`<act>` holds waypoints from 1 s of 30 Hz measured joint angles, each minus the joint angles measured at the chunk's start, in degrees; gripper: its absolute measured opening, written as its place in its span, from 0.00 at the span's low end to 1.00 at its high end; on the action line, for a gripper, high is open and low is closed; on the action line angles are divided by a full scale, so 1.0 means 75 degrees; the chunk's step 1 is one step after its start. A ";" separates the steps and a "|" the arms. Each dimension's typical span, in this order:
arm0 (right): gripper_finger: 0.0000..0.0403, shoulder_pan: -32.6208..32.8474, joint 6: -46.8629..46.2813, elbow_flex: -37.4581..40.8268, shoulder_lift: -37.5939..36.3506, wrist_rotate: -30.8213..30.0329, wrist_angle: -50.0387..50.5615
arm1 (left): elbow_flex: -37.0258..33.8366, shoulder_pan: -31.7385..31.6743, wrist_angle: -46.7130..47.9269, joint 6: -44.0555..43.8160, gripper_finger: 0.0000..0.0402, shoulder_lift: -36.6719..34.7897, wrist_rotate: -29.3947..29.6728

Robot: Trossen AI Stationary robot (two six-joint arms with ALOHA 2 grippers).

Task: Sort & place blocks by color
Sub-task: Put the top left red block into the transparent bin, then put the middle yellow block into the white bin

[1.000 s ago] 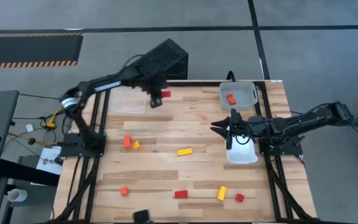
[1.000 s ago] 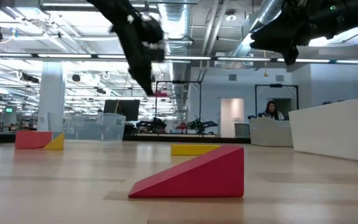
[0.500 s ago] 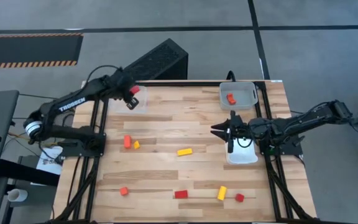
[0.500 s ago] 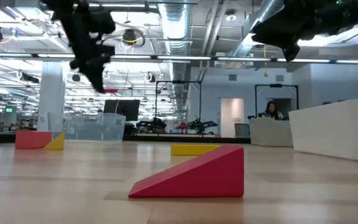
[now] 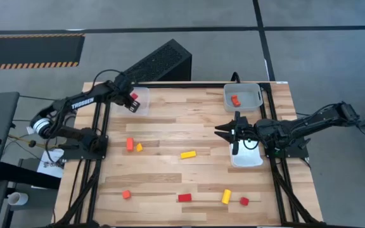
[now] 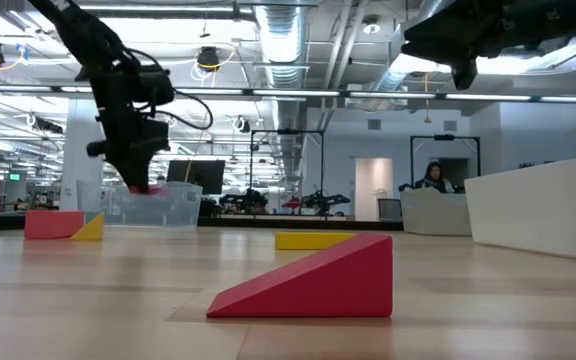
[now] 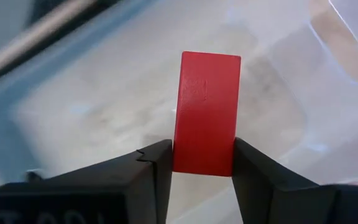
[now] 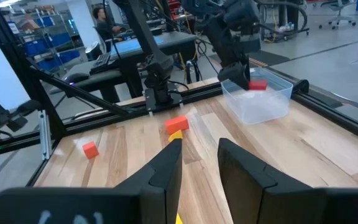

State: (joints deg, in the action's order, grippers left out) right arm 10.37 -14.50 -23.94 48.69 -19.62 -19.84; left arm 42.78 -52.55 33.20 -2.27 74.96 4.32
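floor (image 5: 201, 16): grey concrete | ceiling (image 6: 298, 40): ducts, pipes | back: doorway

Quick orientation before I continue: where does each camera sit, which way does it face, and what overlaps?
High: overhead, straight down; both arms, table.
Low: table height, across to the room; left gripper above clear tray.
Left wrist: over that tray, fingers gripping red block.
Right wrist: across the table; own fingers, far left arm.
Shared: all four show the red block.
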 joint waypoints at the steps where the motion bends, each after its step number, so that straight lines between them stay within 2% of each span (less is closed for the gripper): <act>1: 0.31 0.0000 0.0000 0.0000 0.0000 0.0000 0.0000 | 0.0000 -0.0009 -0.0015 0.0015 0.29 0.0101 -0.0109; 10: 0.31 0.0195 -0.0143 0.0000 0.0000 0.0003 0.0239 | 0.0023 0.0014 -0.0453 0.0447 0.55 0.0854 -0.0137; 16: 0.31 0.0207 -0.0204 0.0000 0.0000 0.0000 0.0275 | 0.0154 0.0014 -0.0397 0.0424 0.60 0.0634 -0.0201; 22: 0.31 0.0131 -0.0020 0.0000 0.0000 -0.0012 0.0391 | 0.0466 0.0209 -0.0420 0.0825 0.60 -0.0744 -0.1347; 27: 0.31 -0.0201 -0.0152 0.0000 0.0009 -0.0012 0.0315 | 0.0383 0.0855 -0.1593 0.0997 0.60 -0.2197 -0.1376; 30: 0.31 -0.0562 -0.0492 0.0000 0.0013 0.0020 0.0223 | 0.0043 0.1413 -0.2624 0.0956 0.60 -0.2907 -0.1691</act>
State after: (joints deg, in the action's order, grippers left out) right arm 6.15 -18.19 -23.94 48.78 -19.47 -18.16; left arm 43.10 -41.96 13.52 4.90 53.16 -8.37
